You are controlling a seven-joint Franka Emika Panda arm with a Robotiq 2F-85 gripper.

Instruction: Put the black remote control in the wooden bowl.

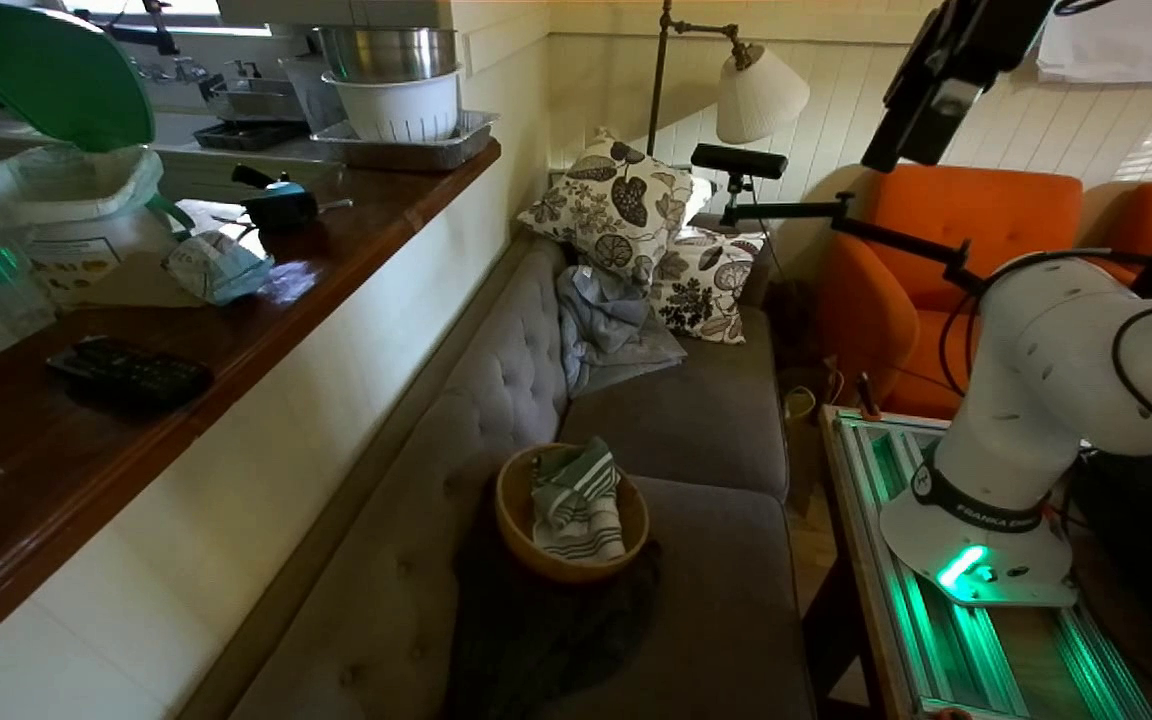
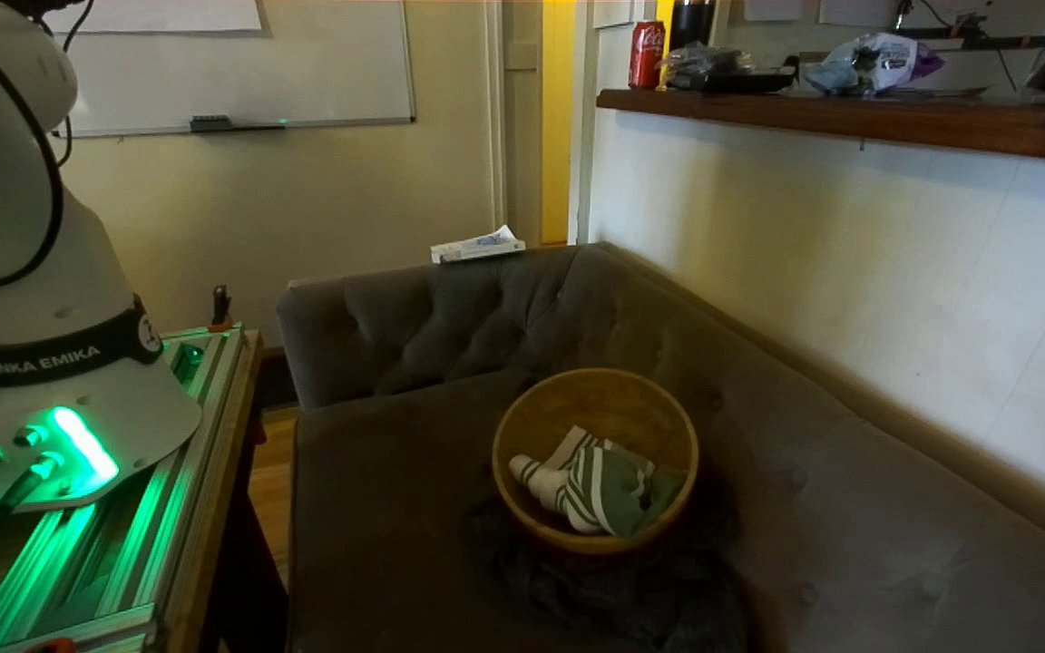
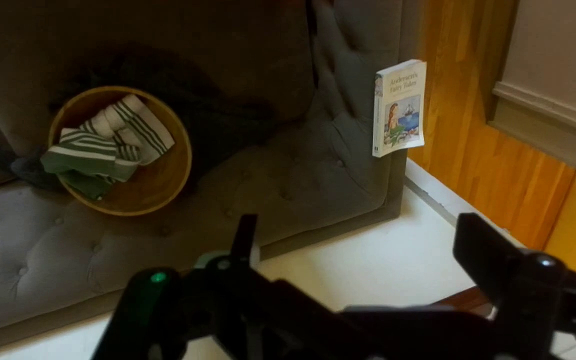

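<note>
The black remote control (image 1: 129, 373) lies flat on the dark wooden counter, near its front edge, in an exterior view. In an exterior view a flat black thing (image 2: 745, 82) lies on the counter; I cannot tell whether it is the remote. The wooden bowl (image 1: 576, 572) stands on the grey sofa and holds a green and white striped cloth. The bowl also shows in an exterior view (image 2: 618, 399) and in the wrist view (image 3: 163, 182). My gripper (image 3: 358, 217) is open and empty, high up, with the bowl off to the upper left in the wrist view.
The counter (image 1: 356, 230) stands above the sofa back and bears a bin with a green lid (image 1: 56, 75), a dark cup-like thing (image 1: 279, 207) and a red can (image 2: 647, 54). A book (image 3: 400, 107) lies on the sofa arm. A lamp (image 1: 761, 95) stands behind cushions.
</note>
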